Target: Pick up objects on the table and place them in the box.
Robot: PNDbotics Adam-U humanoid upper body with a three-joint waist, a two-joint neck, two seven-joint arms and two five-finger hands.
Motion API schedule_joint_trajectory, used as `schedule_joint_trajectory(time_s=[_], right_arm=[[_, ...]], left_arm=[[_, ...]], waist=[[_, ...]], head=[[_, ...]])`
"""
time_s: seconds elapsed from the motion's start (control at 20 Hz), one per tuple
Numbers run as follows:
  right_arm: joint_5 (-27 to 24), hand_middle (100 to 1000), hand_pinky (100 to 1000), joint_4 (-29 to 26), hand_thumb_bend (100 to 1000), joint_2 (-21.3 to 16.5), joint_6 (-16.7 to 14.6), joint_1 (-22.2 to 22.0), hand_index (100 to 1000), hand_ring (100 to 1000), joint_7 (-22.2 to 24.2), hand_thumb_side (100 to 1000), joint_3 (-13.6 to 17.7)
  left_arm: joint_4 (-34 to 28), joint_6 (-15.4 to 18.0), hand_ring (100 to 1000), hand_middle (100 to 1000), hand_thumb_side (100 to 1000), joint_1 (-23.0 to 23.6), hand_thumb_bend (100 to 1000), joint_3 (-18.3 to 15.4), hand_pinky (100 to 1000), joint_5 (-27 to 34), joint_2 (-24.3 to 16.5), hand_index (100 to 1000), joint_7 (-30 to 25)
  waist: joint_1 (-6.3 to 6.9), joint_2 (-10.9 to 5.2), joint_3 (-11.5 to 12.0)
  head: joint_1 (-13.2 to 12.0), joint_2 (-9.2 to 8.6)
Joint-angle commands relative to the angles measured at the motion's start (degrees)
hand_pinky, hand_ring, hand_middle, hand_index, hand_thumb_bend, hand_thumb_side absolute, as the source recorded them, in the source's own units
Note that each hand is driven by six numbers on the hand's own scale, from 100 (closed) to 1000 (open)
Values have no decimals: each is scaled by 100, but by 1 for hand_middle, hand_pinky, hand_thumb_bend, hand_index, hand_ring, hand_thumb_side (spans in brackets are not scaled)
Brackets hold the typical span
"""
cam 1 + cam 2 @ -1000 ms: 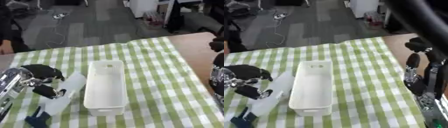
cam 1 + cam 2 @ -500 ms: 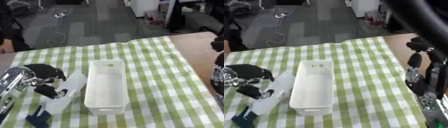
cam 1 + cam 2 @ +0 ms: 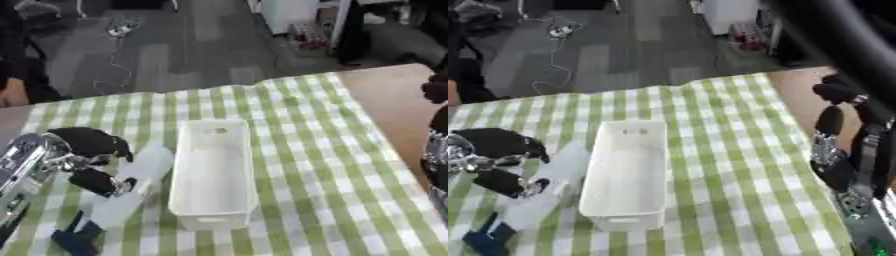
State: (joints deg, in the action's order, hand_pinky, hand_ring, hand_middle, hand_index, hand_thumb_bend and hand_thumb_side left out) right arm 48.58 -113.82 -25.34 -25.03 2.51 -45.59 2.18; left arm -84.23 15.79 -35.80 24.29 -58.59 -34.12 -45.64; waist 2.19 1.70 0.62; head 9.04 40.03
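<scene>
- Left of the white box (image 3: 213, 175), the left hand (image 3: 87, 160) is at a pale, long bottle-like object (image 3: 131, 192) with a dark blue end (image 3: 74, 240); its dark fingers and thumb are spread apart above it, so it looks open, not yet closed round the object.
- Where things lie: the object rests at a slant on the green-checked cloth (image 3: 332, 165), just beside the box's left wall, its blue end toward the near edge and its pale end up by the hand.
- The box stands lengthwise away from the robot, open-topped, and appears to hold nothing yet.
- On the far right the right hand (image 3: 842, 150) hangs upright by the cloth's edge, fingers relaxed and holding nothing — idle.
- The step in hand, as I judge it, is reaching to grasp the object; next comes the lift and carry to the box. To do it well:
  - raise the object until its low blue end clears the rim before moving sideways, or it may catch the wall and push the light box along the cloth;
  - turn it to run along the box's length, since it looks too long to go in crosswise;
  - hold it nearer its middle if possible — gripped near one end, the far end may droop;
  - lower it inside before letting go.
</scene>
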Motion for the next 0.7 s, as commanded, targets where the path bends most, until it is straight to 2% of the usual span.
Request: schedule_joint_trajectory(time_s=[0.05, 0.7], right_arm=[[-12, 559, 320, -77, 100, -147, -170, 56, 619, 417, -141, 929, 34], [-128, 559, 320, -77, 100, -163, -196, 169, 619, 416, -85, 930, 44]], left_arm=[[-118, 23, 832, 853, 1000, -128, 100, -20, 647, 89, -88, 895, -84], [8, 23, 836, 856, 1000, -134, 100, 4, 653, -14, -15, 898, -73]], waist=[[-18, -37, -14], [-12, -5, -94]], head=[[-66, -12], [-95, -25]])
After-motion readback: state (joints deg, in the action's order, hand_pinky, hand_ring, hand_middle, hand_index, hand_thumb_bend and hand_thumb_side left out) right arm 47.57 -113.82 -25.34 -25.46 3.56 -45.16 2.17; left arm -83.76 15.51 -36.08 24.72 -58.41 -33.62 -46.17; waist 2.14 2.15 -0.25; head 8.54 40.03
